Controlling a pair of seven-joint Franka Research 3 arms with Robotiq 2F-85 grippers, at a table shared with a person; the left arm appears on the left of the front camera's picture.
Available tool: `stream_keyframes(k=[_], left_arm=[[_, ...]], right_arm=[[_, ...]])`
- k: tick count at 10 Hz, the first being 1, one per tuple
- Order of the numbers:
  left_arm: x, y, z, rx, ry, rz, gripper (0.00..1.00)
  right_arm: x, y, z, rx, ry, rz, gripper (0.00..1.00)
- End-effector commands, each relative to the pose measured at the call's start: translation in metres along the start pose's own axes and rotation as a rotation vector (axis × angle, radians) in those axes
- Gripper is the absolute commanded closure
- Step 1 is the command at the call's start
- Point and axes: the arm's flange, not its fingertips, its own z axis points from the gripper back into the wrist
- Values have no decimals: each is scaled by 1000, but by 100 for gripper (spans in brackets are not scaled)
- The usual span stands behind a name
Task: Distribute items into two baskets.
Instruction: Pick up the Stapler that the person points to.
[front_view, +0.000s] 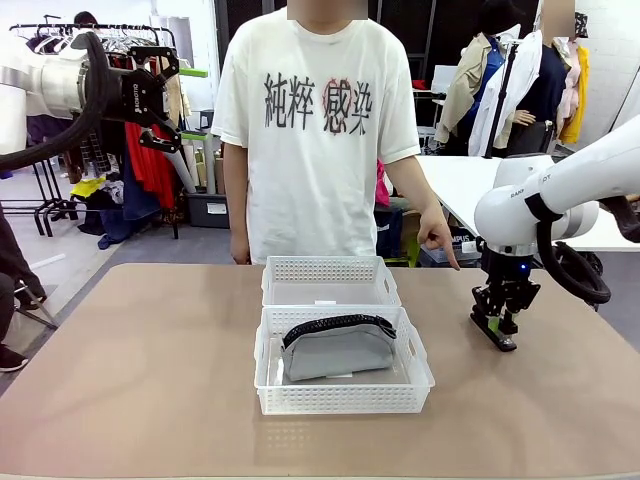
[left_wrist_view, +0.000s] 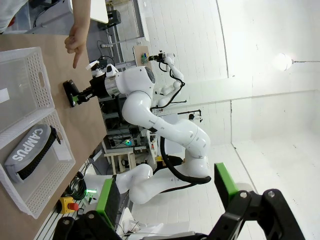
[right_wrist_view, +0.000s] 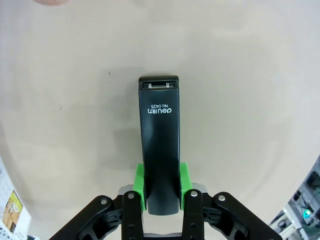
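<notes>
Once lifted, should handle as stiff, hard and dense for its size: black stapler, smooth shell, apt to slip under a light pinch. Lies flat on the table, right of both baskets and apart from them. Clamped across its rear end by the right gripper, green pads shut against both flanks; probably better balanced nearer mid-length. Pointed at by a person's hand. Further left: soft grey pouch in the near basket, nothing seen in the far basket. Raised far off: left gripper, fingers wide apart, holding nothing.
</notes>
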Motion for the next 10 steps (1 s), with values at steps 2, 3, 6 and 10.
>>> stream_keyframes(k=[2, 3, 6, 10], left_arm=[[-1, -2, 2, -5, 7, 0, 0], [-1, -2, 2, -5, 7, 0, 0], [-1, -2, 2, -5, 7, 0, 0], [-1, -2, 2, -5, 7, 0, 0]], right_arm=[[-11, 0, 43, 25, -73, -36, 100], [-15, 0, 66, 52, -107, -34, 100], [-19, 3, 142, 95, -114, -107, 100], [-16, 15, 237, 120, -110, -117, 100]])
